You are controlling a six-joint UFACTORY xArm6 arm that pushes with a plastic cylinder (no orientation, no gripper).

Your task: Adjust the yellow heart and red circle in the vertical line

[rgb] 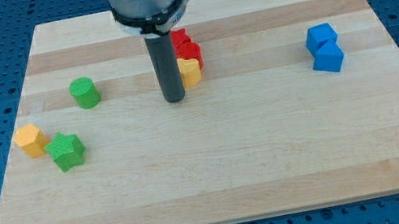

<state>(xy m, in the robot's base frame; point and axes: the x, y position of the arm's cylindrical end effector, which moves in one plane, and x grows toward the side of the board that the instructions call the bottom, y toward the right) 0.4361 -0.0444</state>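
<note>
The yellow heart [190, 71] lies near the board's top middle. Directly above it, touching, sit red blocks [184, 45]; their shapes are partly hidden by the rod, so I cannot tell which is the red circle. My tip [175, 98] rests on the board just left of and slightly below the yellow heart, close to it or touching. The rod covers the left sides of the red and yellow blocks.
A green cylinder [84, 93] stands at the left. A yellow-orange block [30, 140] and a green star block [66, 150] lie at the far left. Two touching blue blocks [324, 49] sit at the right. The wooden board [219, 174] ends at a blue pegboard.
</note>
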